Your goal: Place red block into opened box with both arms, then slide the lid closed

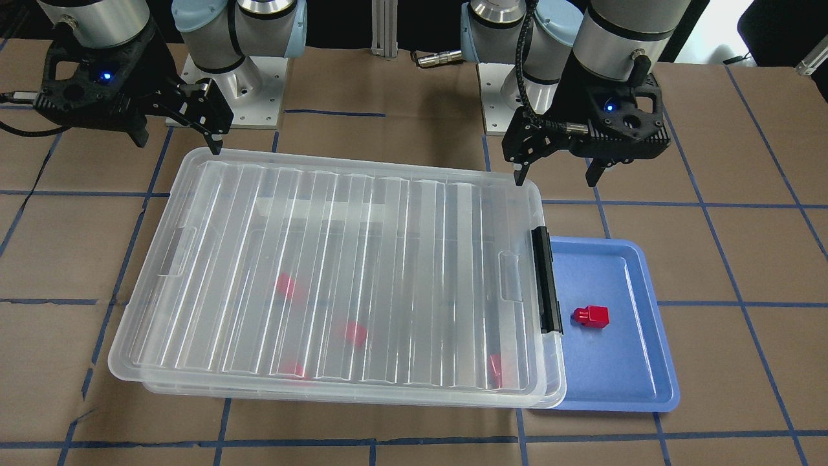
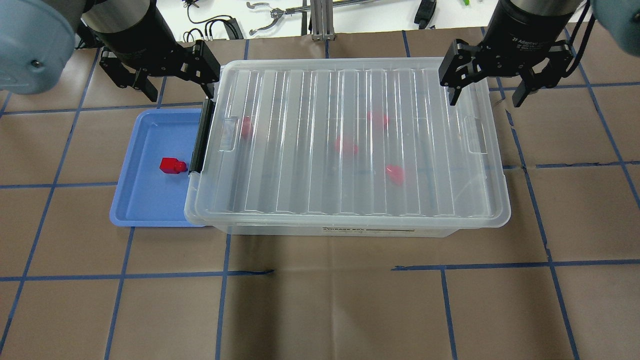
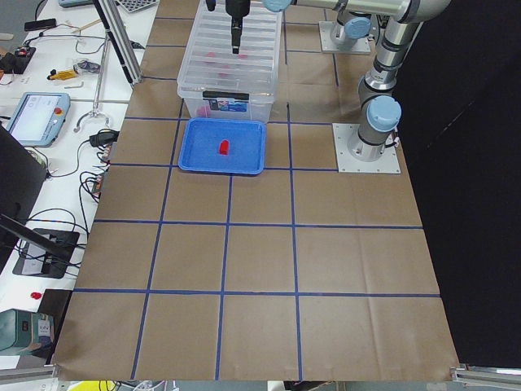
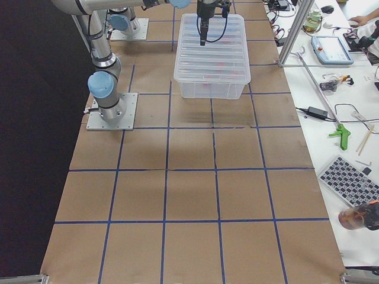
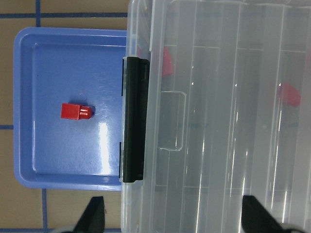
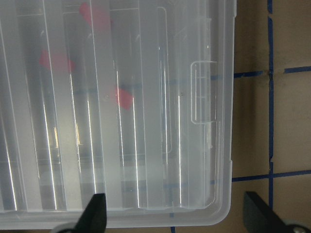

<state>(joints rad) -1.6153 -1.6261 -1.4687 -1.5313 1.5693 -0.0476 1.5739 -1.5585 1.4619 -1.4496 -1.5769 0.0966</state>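
Observation:
The clear ribbed lid [image 1: 336, 259] lies over the clear box [image 2: 350, 231], a little askew, and covers nearly all of it. Through it I see several red blocks [image 2: 345, 146] blurred inside. The black latch bar [image 1: 546, 278] is on the end by the blue tray. One red block [image 1: 592, 316] [image 5: 75, 111] lies loose on that tray. My left gripper [image 2: 175, 85] hangs open above the box's latch-end corner nearest the robot. My right gripper [image 2: 486, 92] hangs open over the opposite robot-side corner, one finger above the lid. Neither holds anything.
The blue tray [image 2: 145, 200] sits against the box's latch end, partly tucked under it. Brown paper with blue tape lines covers the table [image 2: 320, 310]. Benches with cables, tools and a tablet run along the table's far side in both side views.

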